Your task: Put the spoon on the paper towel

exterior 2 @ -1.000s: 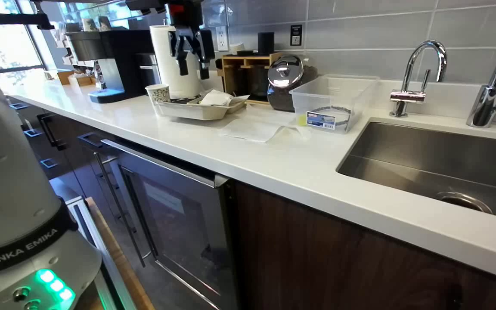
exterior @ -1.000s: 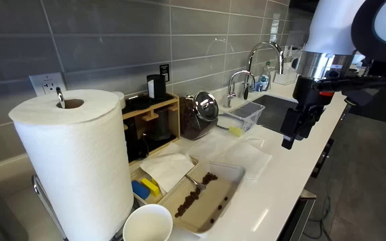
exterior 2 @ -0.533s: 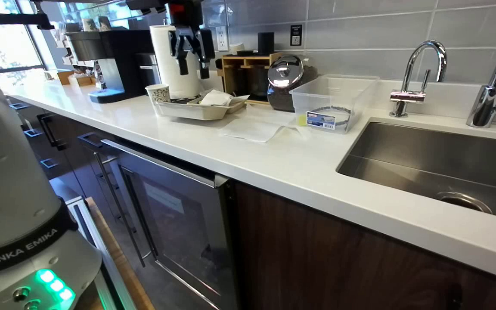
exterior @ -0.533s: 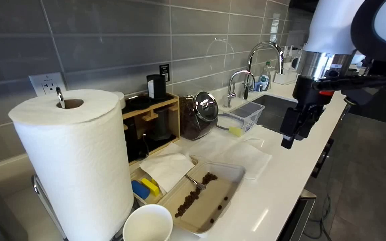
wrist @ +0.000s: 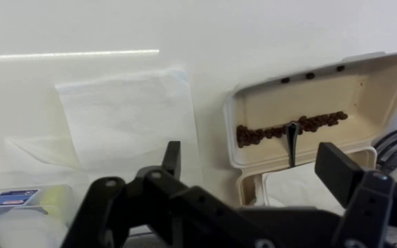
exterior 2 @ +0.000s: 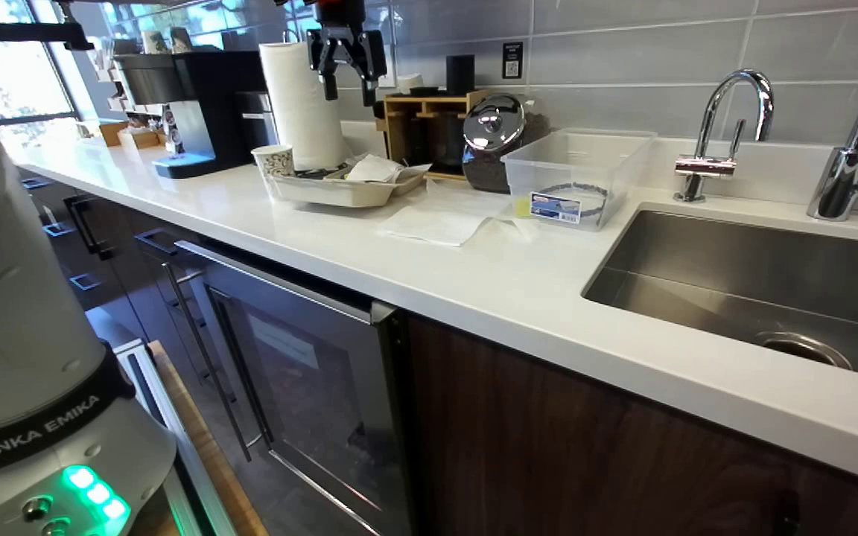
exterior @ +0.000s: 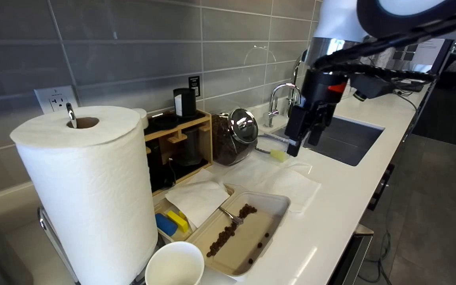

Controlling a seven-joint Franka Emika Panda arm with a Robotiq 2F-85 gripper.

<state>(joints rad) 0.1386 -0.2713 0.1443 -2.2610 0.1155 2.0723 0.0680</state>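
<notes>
Hanging over tabletop (wrist: 219, 31), my jaws stand wide apart, holding nothing. Spoon (wrist: 292, 141) lies in tan tray (wrist: 322, 94) by brown bits (wrist: 248, 136). Paper towel (wrist: 126, 117) lies flat near tray.

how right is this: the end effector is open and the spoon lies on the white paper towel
The spoon is not on the paper towel: the wrist view shows it in the tan tray, one end at the brown bits. The end effector is indeed open.
</notes>
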